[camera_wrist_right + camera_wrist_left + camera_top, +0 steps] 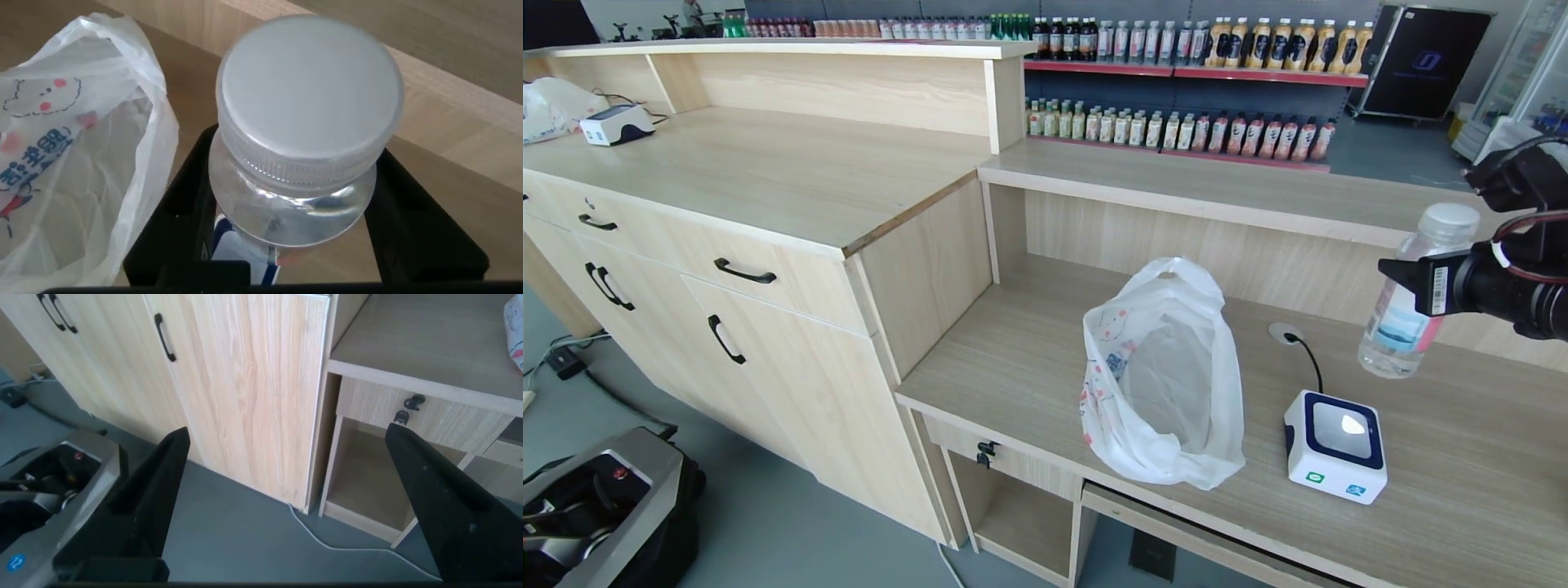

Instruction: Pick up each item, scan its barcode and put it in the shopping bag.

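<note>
Fingers (176, 220) of the right gripper (1406, 290) clamp the bottle (1395, 343), left gripper (286, 433) gapes empty; bagging step likely: next, put bottle in shopping bag.

So the shopping bag (1164, 376) sits on the lower desk (1462, 490), with the scanner (1335, 445) just to its right. The bottle (1392, 343) is behind the scanner and further right, held in the right gripper (1425, 286). Drink shelves (1176, 73) stand behind the desk. A second scanner (615, 124) is far left on the higher counter (768, 171).

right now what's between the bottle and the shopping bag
Head view: a round cable port and a black cable lie between bottle and shopping bag.
</note>
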### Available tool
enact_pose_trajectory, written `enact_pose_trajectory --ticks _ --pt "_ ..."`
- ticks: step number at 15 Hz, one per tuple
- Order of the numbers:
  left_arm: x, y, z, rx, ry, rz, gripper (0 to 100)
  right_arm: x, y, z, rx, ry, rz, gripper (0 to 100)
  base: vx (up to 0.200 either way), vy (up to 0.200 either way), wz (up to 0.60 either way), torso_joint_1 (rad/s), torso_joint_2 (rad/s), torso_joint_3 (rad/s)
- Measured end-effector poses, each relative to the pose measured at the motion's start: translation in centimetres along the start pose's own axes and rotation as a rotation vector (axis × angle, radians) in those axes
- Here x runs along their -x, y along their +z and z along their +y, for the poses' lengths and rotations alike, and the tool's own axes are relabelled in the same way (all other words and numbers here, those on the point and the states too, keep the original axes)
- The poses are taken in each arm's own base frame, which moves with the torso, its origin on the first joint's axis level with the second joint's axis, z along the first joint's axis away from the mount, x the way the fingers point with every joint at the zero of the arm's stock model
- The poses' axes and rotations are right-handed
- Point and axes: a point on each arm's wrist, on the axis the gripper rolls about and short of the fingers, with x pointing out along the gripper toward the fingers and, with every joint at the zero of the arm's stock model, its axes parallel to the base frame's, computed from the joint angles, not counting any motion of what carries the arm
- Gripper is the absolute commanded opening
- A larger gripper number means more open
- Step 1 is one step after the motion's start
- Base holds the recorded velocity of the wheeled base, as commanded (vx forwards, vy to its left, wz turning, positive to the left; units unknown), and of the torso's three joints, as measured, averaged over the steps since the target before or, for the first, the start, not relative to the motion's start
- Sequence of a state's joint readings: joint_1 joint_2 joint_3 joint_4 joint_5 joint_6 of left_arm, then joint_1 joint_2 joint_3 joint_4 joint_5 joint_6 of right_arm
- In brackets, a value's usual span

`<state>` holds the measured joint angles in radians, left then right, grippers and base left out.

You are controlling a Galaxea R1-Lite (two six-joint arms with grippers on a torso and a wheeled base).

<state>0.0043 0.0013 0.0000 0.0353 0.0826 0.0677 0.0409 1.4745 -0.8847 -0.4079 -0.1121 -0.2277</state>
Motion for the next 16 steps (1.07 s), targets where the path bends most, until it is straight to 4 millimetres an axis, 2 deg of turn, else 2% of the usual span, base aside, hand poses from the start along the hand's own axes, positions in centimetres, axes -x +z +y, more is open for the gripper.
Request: enact_pose_trajectory --ticks 6,12,16 --pt "0.0 0.0 0.0 0.0 0.0 0.0 100 0.7 0.4 0.6 0.018 0.019 -0.027 0 0.0 0.0 0.0 0.0 0.0 0.0" --pt "0.0 0.0 0.0 0.0 0.0 0.0 100 0.8 1.3 1.9 0.004 0.065 -0.086 0 0.0 0.0 0.6 0.002 0.0 0.001" --pt "0.0 0.0 0.0 0.0 -0.001 0.0 100 -0.3 1.3 2.4 -0.005 0.07 -0.11 0 0.0 0.0 0.0 0.0 0.0 0.0"
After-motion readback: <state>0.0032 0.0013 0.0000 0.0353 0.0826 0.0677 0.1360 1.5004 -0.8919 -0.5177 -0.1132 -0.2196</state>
